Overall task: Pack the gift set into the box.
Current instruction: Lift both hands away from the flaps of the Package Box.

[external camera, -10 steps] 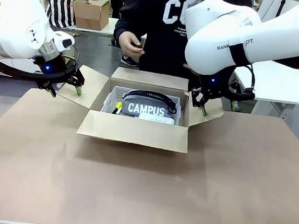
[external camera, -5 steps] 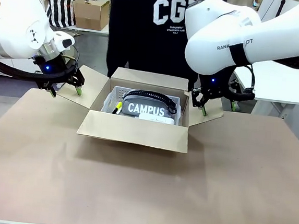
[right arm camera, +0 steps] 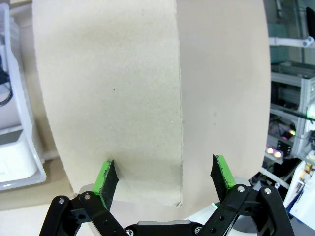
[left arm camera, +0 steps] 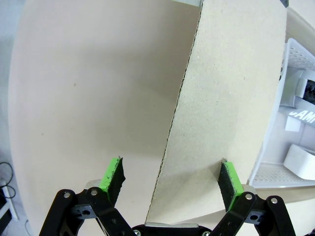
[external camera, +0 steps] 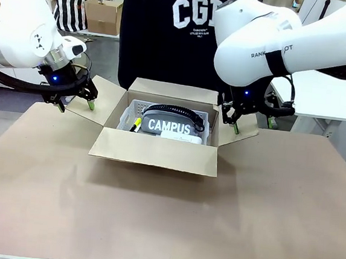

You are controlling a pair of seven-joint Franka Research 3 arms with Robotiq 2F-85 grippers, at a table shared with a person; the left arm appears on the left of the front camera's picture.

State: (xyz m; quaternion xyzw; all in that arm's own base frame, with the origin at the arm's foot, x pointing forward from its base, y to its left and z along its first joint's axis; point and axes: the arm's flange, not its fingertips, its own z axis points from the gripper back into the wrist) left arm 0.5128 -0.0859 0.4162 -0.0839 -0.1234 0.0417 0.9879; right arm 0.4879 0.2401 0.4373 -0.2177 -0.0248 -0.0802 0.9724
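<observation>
The brown cardboard box (external camera: 159,151) stands open on the table with its four flaps spread. Inside lies the gift set: a grey "CAMPUS" pouch (external camera: 169,125) in a white slatted tray (external camera: 132,109), with a yellow marker (external camera: 135,124) and a small white item (external camera: 181,137). My left gripper (external camera: 76,103) hangs open over the outer edge of the left flap (left arm camera: 221,113). Over the right flap (right arm camera: 113,98) my right gripper (external camera: 252,122) is open too, one finger on each side of the flap's edge. The tray (left arm camera: 295,162) shows at the right in the left wrist view.
A person in a dark printed sweatshirt (external camera: 169,32) stands close behind the box at the table's far edge. Brown paper (external camera: 165,214) covers the table. A smaller cardboard box (external camera: 104,15) and a striped bag (external camera: 70,8) sit far back left.
The person has straightened up and drawn both hands away from the box's far side. Neither arm has moved.
</observation>
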